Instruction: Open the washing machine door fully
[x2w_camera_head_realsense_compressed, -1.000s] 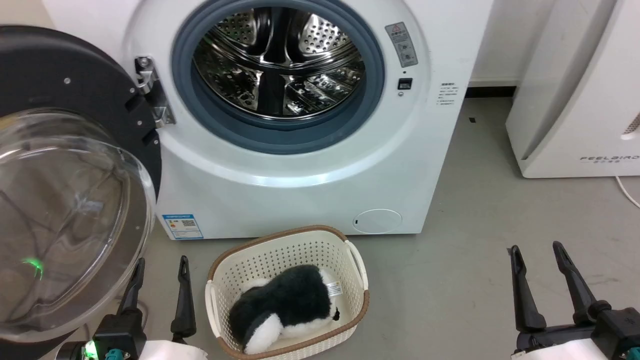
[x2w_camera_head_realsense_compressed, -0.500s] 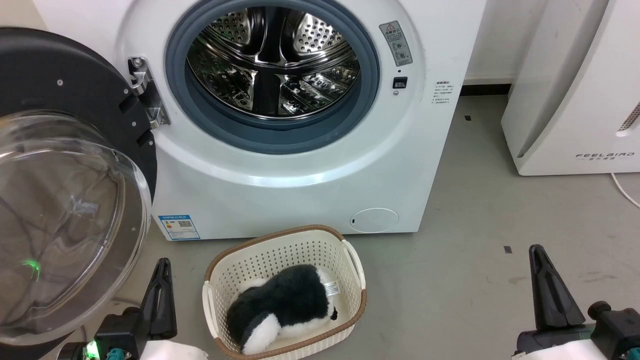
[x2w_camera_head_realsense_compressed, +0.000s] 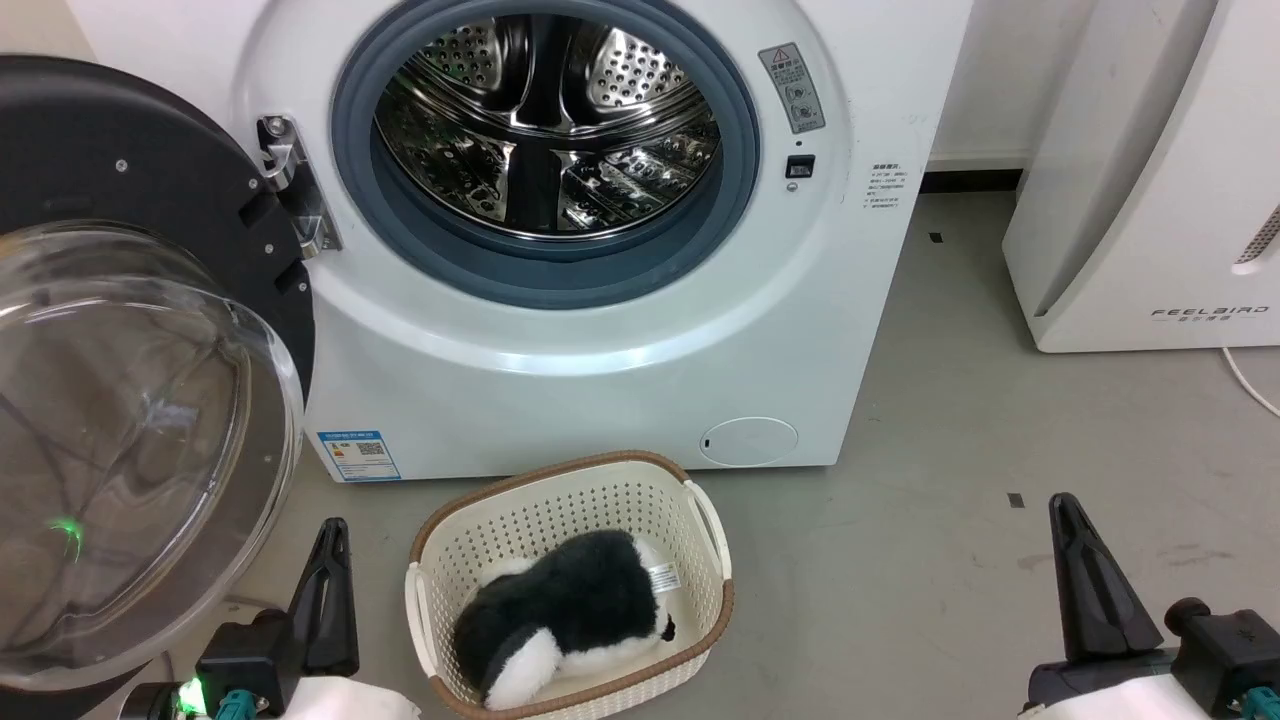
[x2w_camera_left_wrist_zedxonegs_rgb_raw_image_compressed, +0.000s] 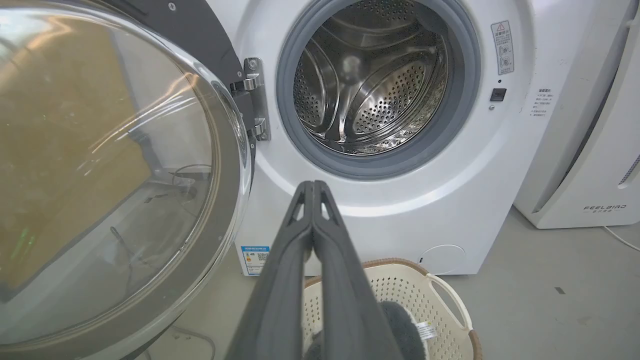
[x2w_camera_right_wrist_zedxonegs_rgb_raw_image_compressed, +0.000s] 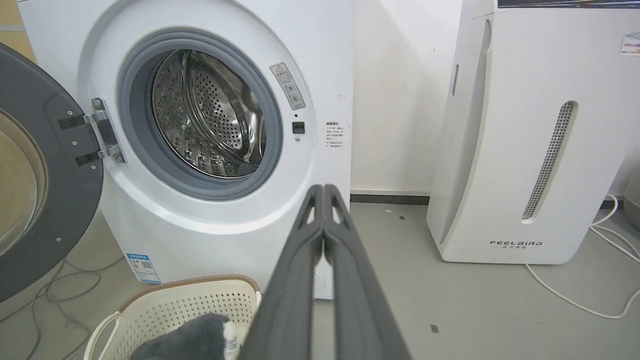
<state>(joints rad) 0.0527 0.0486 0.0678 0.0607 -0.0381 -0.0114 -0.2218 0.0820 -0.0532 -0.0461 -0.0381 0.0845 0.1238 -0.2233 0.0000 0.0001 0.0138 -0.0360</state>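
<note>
The washing machine door (x2w_camera_head_realsense_compressed: 130, 330) stands swung wide to the left on its metal hinge (x2w_camera_head_realsense_compressed: 290, 185), its black disc and clear glass bowl (x2w_camera_left_wrist_zedxonegs_rgb_raw_image_compressed: 100, 165) facing outward. The steel drum (x2w_camera_head_realsense_compressed: 545, 120) lies exposed behind the grey rubber ring. My left gripper (x2w_camera_head_realsense_compressed: 330, 540) sits low at the bottom left, shut with nothing between its fingers, apart from the door's lower rim. In the left wrist view its fingers (x2w_camera_left_wrist_zedxonegs_rgb_raw_image_compressed: 314, 187) press together. My right gripper (x2w_camera_head_realsense_compressed: 1068, 515) rests at the bottom right, also shut and empty, fingers (x2w_camera_right_wrist_zedxonegs_rgb_raw_image_compressed: 322, 192) closed.
A cream laundry basket (x2w_camera_head_realsense_compressed: 700, 520) with a black-and-white plush toy (x2w_camera_head_realsense_compressed: 570, 610) stands on the floor before the white machine (x2w_camera_head_realsense_compressed: 600, 380). A white appliance (x2w_camera_head_realsense_compressed: 1150, 180) stands to the right, with a white cable (x2w_camera_right_wrist_zedxonegs_rgb_raw_image_compressed: 575, 295) on the grey floor.
Both grippers, open a second ago, have closed their fingers. The head camera shifted slightly early on; the door and basket kept their places.
</note>
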